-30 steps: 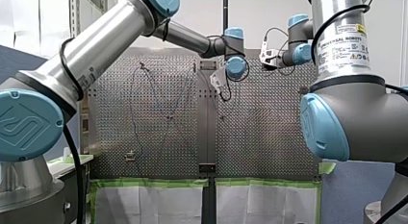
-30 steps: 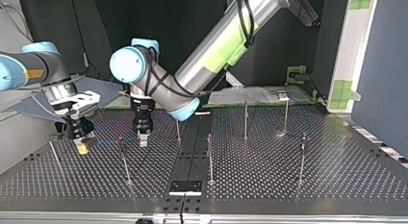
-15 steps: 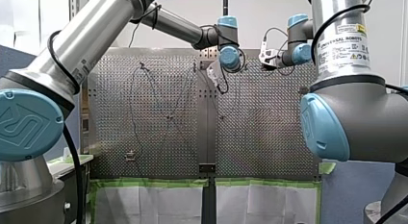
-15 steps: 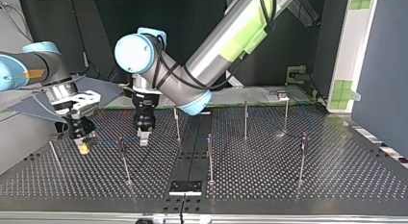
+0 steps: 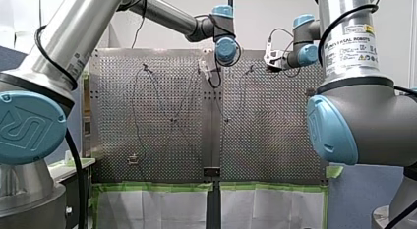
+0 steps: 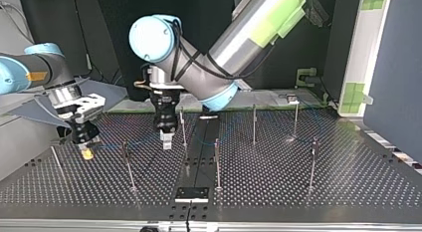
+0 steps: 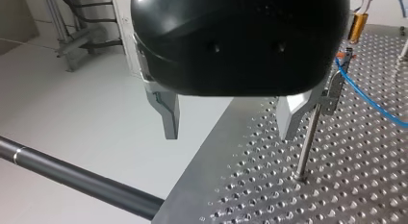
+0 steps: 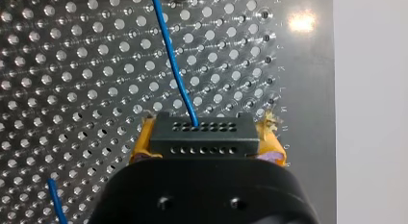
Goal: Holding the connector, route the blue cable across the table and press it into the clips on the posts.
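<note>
A black connector [image 8: 201, 130] sits clamped between the yellow pads of my right gripper [image 8: 207, 144], which is shut on it. The blue cable [image 8: 173, 65] runs out of the connector over the perforated table. At the top view's left, my right gripper [image 6: 85, 151] hangs low over the plate, and the cable [image 6: 112, 146] leads from it to a nearby post [image 6: 128, 165]. My left gripper [image 7: 231, 123] is open and empty, beside a post [image 7: 308, 137] whose clip carries the cable [image 7: 370, 99]. It hangs near the table's middle [image 6: 166, 141].
Several thin posts stand across the table, among them one [image 6: 217, 162] near the middle and one [image 6: 313, 162] at the top view's right. A black plate [image 6: 191, 193] lies at the near edge. A dark rod [image 7: 82, 183] runs beyond the table's edge.
My left arm has swung its open gripper toward the top view's right, closer to the table's middle seam. My right gripper has stayed put with the connector.
</note>
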